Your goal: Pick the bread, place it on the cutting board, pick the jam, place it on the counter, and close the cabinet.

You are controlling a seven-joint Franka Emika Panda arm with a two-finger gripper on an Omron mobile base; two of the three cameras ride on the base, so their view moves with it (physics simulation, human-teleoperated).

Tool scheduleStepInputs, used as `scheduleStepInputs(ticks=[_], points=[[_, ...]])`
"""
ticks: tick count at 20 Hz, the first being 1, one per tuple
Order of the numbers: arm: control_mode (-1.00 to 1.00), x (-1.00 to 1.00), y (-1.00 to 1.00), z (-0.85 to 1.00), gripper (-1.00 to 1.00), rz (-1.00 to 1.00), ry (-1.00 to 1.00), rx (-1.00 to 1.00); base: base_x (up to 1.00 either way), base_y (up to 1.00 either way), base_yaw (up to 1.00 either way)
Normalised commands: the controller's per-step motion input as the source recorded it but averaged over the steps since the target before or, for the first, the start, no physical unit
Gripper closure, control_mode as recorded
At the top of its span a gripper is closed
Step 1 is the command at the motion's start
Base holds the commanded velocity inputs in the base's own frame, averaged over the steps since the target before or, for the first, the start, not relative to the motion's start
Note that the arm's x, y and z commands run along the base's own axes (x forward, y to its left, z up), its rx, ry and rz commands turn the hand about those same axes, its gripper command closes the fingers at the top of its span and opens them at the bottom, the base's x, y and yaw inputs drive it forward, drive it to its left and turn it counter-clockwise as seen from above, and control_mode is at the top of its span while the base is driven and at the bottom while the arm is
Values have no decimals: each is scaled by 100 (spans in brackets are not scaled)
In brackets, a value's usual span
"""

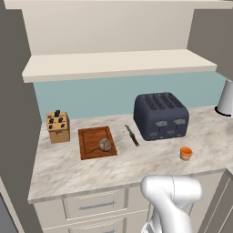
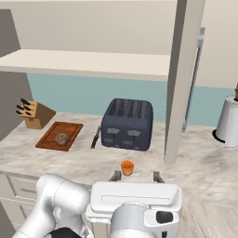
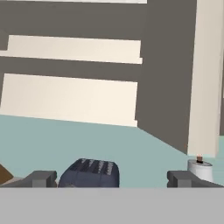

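The bread [image 1: 105, 144] is a small round loaf lying on the reddish-brown cutting board [image 1: 91, 136], left of the toaster. On the counter [image 1: 136, 166] in front of the toaster stands the orange jam [image 1: 185, 153] jar. The cabinet [image 1: 118, 63] above is open, and its door [image 2: 183, 79] juts out edge-on with its silver handle. My gripper [image 2: 136, 176] is held up near the base, open, with nothing between its fingers [image 3: 41, 178]. In the right base view the jam [image 2: 127, 167] stands beyond the fingertips, apart from them, and the bread [image 2: 62, 138] lies far left on the board [image 2: 51, 137].
A dark toaster [image 1: 160, 116] stands mid-counter, with a knife [image 1: 132, 135] lying between it and the board. A light wooden knife block [image 1: 58, 126] is at the far left. A paper towel roll [image 2: 228, 121] stands at the right. Cream drawers [image 1: 93, 205] run below the counter edge.
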Motion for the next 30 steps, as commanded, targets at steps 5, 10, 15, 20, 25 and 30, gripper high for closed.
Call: scheduleStepInputs(ticks=[5, 10, 15, 20, 25, 30], points=[[-100, -18, -11, 20, -100, 0, -1, 0, 0, 0, 0], [-100, -28, -9, 11, -100, 0, -1, 0, 0, 0, 0], [-100, -34, -9, 7, -100, 0, -1, 0, 0, 0, 0], [-100, -18, -10, 10, -100, 0, 0, 0, 0, 0, 0], [-100, -11, -13, 13, -100, 0, 0, 0, 0, 0, 0], [-100, -5, -8, 15, -100, 0, 0, 0, 0, 0, 0]])
